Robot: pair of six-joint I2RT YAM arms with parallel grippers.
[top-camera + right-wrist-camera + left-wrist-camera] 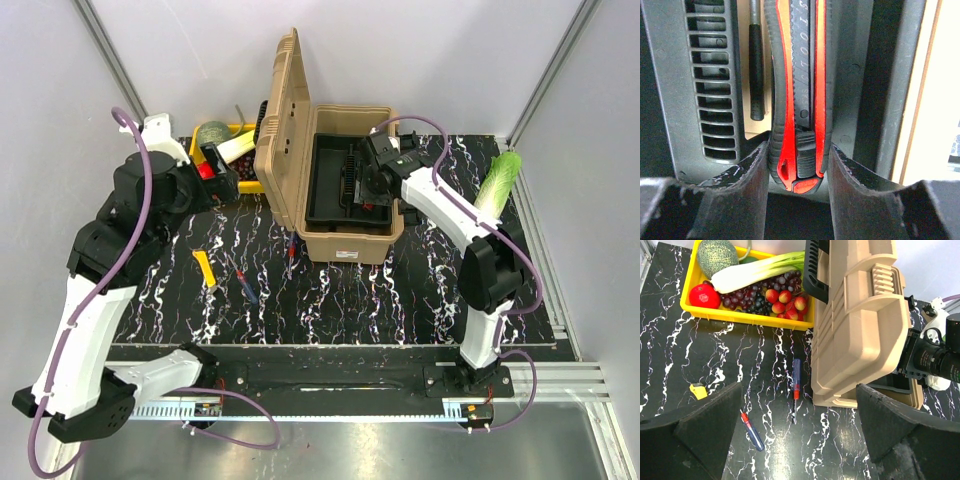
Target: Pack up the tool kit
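R hand (797, 167) squeezes one end of the red-black knife (800, 90). In the wrist view the knife's long side runs 12 to 6, and the free end points to 12. It lines up w/ a slot of the black tray (710, 75) inside the toolbox (345, 243), so I think it goes straight down. L hand (799, 412) has its fingers spread and holds nothing. A blue screwdriver (796, 377) lies on the desk (715, 355) at its 12, also 12 to 6.
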